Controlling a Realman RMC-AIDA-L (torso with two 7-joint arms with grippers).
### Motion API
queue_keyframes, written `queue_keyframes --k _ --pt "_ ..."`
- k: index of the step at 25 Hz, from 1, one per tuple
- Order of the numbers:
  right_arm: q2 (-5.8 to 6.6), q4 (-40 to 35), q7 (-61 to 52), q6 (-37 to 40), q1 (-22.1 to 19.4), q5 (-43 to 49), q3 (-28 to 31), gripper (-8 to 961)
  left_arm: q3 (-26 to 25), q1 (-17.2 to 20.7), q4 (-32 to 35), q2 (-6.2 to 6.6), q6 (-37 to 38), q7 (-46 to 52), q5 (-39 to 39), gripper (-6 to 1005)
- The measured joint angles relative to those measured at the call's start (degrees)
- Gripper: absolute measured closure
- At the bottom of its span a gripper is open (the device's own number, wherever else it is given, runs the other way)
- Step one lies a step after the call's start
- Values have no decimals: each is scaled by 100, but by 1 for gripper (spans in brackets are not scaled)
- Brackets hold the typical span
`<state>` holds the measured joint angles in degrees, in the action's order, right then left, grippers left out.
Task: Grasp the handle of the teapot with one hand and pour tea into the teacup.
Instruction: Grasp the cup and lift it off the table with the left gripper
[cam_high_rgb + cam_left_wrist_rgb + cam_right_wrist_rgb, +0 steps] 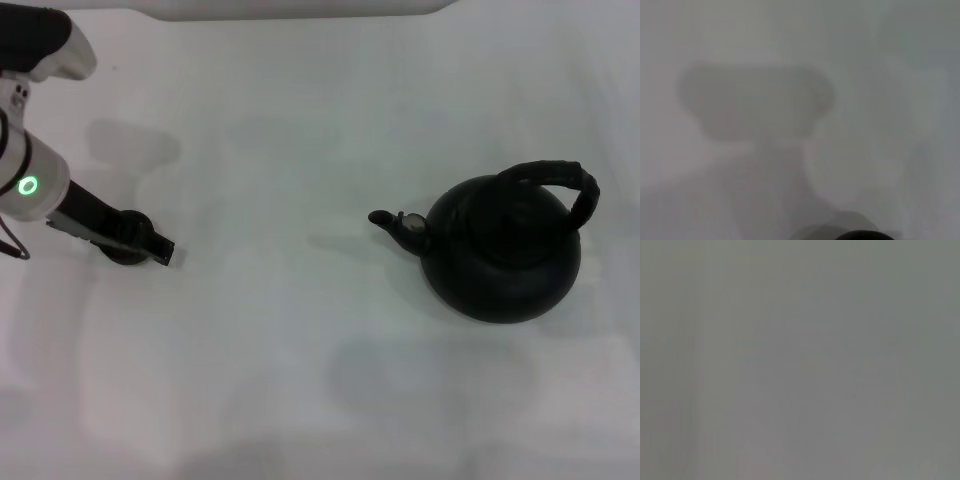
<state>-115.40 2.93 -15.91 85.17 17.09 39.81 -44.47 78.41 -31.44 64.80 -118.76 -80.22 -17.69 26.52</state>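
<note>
I am viewing a white bench (pixel 300 380) carrying the teapot (pixel 502 252) on my right side: a round matte black body, its spout (pixel 392 222) with a small silvery fitting pointing toward my left. The handle (pixel 560 180), a thick rough-wrapped arch, is running roughly along that spout line. My left hand (pixel 152 243) is hovering well apart from the pot, over a small dark round thing, probably the teacup (pixel 122 253); I cannot tell whether its fingers are apart. My right hand is not showing, though that side is lying nearer the handle.
</note>
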Motion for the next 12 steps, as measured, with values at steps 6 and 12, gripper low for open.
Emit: queue_keyframes --k 6,12 --pt "0 -4 0 -7 10 0 0 70 -6 -133 -192 2 6 -19 -11 125" --pt "6 -14 0 -45 8 0 0 71 -20 -164 -119 6 -92 5 2 146"
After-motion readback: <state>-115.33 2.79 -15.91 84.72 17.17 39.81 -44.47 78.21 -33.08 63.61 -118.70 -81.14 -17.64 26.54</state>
